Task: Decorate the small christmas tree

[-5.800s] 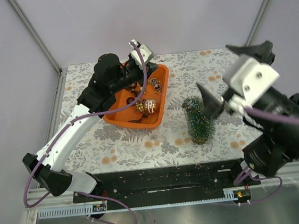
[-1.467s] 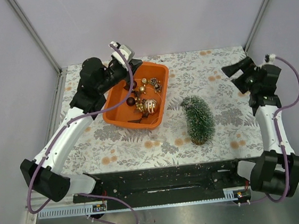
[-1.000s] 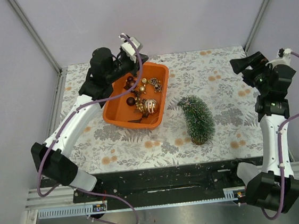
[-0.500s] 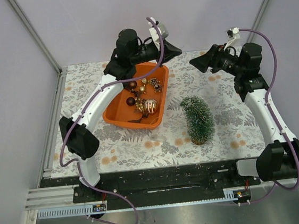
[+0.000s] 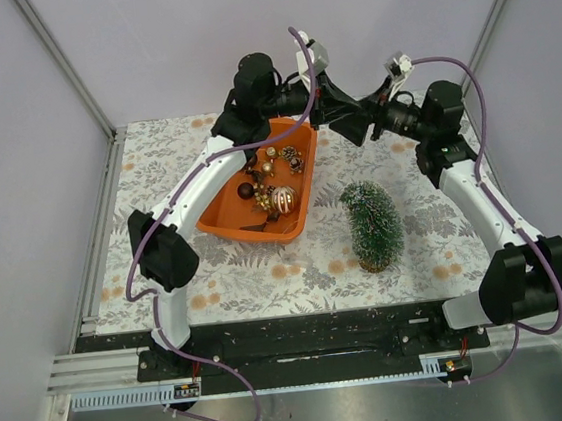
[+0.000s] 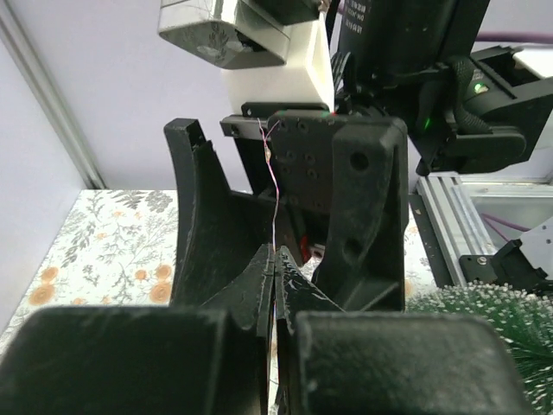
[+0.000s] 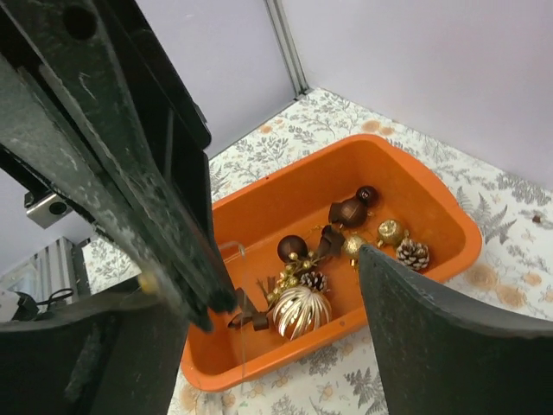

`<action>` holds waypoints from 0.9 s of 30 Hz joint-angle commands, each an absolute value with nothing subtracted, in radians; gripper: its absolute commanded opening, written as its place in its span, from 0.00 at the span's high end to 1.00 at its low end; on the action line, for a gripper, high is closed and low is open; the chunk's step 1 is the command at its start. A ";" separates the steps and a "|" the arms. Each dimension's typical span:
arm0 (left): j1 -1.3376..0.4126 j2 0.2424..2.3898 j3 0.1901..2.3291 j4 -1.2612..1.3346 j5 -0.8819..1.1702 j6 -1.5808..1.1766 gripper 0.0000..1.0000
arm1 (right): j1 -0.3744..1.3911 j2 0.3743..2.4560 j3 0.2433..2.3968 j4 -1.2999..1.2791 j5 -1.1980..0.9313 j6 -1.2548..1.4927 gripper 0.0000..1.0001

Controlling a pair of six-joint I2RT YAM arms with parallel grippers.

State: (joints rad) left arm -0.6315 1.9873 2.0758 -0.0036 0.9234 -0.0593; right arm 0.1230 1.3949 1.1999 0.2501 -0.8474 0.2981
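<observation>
The small frosted dark green bottle-brush christmas tree stands upright on the flowered tablecloth, near and right of the orange plastic tub of gold and brown baubles. Farther back, the left gripper pinches a thin pale thread, its fingers pressed together between the right gripper's spread fingers.

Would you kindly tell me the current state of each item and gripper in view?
Small dark green frosted christmas tree: upright, no ornament visible.
Orange plastic tub: holding gold and brown baubles.
Left gripper: shut on a thin thread.
Right gripper: open, around the left gripper's fingers.
</observation>
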 commanded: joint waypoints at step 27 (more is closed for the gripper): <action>-0.506 1.635 1.761 0.029 1.072 -0.126 0.01 | 0.172 1.313 1.022 0.489 -0.425 0.183 1.00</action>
State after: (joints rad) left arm -0.5385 1.7634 1.8114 0.0345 0.9909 -0.1532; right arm 0.1646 1.3312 1.0428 0.4450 -0.5045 0.2226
